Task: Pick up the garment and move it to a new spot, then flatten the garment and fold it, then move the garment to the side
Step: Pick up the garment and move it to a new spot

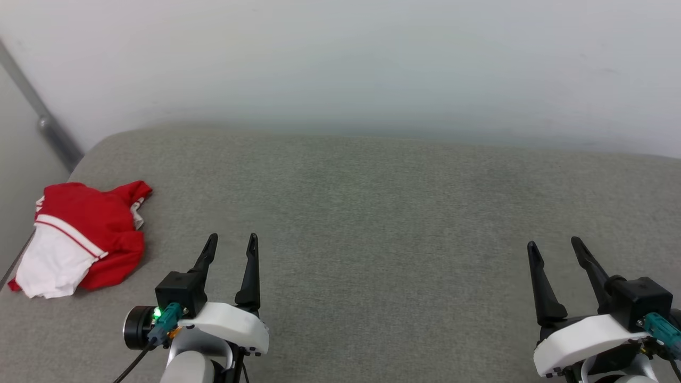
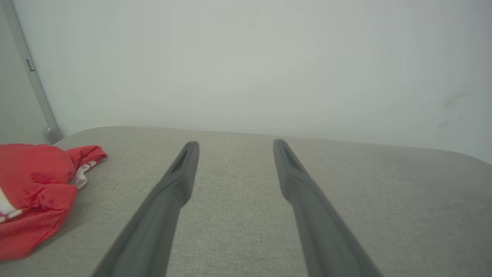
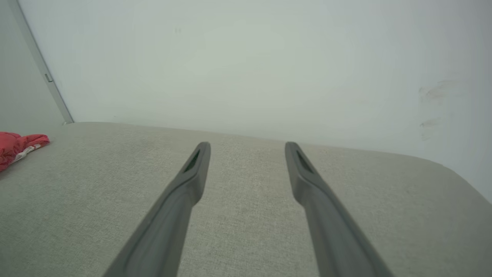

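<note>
Grey upholstered surface (image 1: 372, 213) under pale wall (image 1: 340, 64). Heaped at its left edge, red jersey T-shirt (image 1: 90, 234): likely soft, light, limp, prone to sag. Best pinched on a raised red fold. Wide, empty jaws on left gripper (image 1: 232, 238) and right gripper (image 1: 554, 243).

A grey fabric cushion (image 1: 372, 213) spans the foreground, meeting a pale wall (image 1: 340, 64); a grey metal bar (image 1: 37, 114) slants along the left.

Head camera high, angled down at cushion (image 1: 372, 213), wrist cameras low, facing wall (image 2: 246, 57), garment (image 1: 85, 234) shared at left.
</note>
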Robot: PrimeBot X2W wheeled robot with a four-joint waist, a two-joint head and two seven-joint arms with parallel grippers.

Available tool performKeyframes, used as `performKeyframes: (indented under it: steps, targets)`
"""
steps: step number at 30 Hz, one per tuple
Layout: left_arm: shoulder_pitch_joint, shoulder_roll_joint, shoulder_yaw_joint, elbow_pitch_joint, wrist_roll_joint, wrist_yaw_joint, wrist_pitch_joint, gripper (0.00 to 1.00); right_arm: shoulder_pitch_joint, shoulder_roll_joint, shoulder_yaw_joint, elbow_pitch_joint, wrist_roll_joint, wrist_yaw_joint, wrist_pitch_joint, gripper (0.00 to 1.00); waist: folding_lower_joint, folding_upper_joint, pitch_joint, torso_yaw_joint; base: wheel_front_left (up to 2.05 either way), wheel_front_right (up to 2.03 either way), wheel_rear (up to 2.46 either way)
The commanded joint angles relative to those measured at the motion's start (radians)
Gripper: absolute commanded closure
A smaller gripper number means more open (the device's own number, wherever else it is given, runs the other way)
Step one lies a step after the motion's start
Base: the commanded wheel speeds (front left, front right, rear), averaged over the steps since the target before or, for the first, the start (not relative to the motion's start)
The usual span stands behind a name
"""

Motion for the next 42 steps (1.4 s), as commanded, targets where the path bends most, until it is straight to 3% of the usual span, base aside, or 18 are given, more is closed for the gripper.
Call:
performKeyframes:
  steps: [1, 14, 23, 33, 42]
  targets:
    - [-0.015, 0.000, 0.000, -0.001, -0.001, 0.002, -0.003, 0.00, 0.001, 0.003, 0.002, -0.008, 0.003, 0.000, 0.004, 0.00, 0.0000, 0.0000, 0.007, 0.052, 0.00, 0.00, 0.00]
    - [-0.035, 0.001, 0.046, -0.020, -0.003, 0.003, -0.003, 0.00, -0.023, 0.002, 0.045, -0.036, 0.019, 0.000, 0.006, 0.00, 0.0000, 0.0000, 0.028, 0.259, 0.00, 0.00, 0.00]
    - [-0.013, 0.000, 0.085, -0.030, -0.007, -0.001, -0.003, 0.00, -0.037, 0.002, 0.066, -0.044, 0.024, 0.000, 0.013, 0.00, 0.0000, 0.0000, 0.038, 0.355, 0.00, 0.00, 0.00]
    - [-0.018, -0.001, 0.092, -0.030, -0.004, 0.003, -0.003, 0.00, -0.046, 0.002, 0.074, -0.047, 0.027, 0.000, 0.021, 0.00, 0.0000, 0.0000, 0.047, 0.381, 0.00, 0.00, 0.00]
    - [-0.178, 0.010, 0.087, -0.017, 0.013, -0.004, -0.003, 0.00, -0.092, -0.024, 0.089, -0.075, 0.012, 0.000, 0.048, 0.00, 0.0000, 0.0000, 0.130, 0.332, 0.00, 0.00, 0.00]
